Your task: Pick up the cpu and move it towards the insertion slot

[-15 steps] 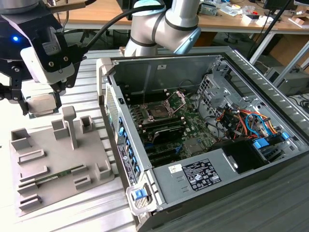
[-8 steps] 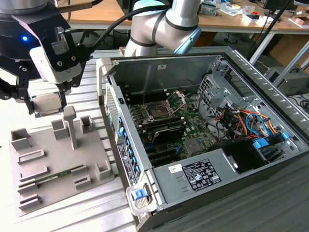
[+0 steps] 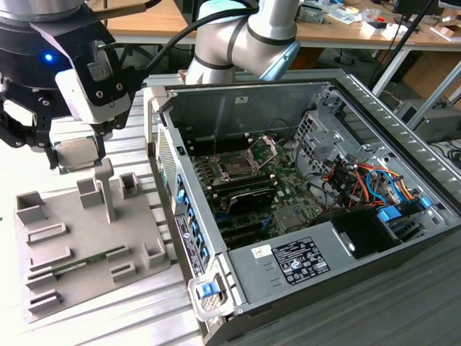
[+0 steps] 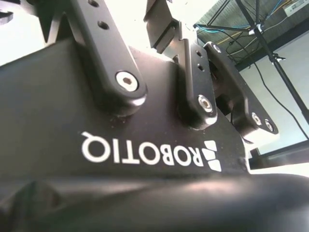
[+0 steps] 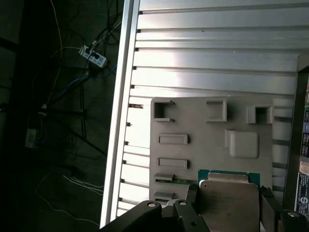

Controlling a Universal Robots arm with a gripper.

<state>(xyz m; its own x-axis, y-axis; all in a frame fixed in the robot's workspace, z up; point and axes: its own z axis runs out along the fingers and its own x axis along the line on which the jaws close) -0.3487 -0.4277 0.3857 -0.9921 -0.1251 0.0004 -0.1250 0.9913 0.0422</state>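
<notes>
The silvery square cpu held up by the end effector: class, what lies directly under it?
Under the silvery square cpu in the end effector lies the grey plastic fixture plate, its square-rimmed holder showing nearby. What sits straight below is covered.

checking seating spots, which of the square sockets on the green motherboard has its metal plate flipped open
The insertion slot, a dark square socket, has its silver load plate raised on the side toward the case's back wall. The long black memory slots have none.

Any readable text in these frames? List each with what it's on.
Black housing of the gripper: white maker's logo, seen upside down; a brand name, so not quoted.
Power supply label: print too small to read.
Case stickers: too blurred to read.
The cpu, clamped in the gripper: no legible marking.
</notes>
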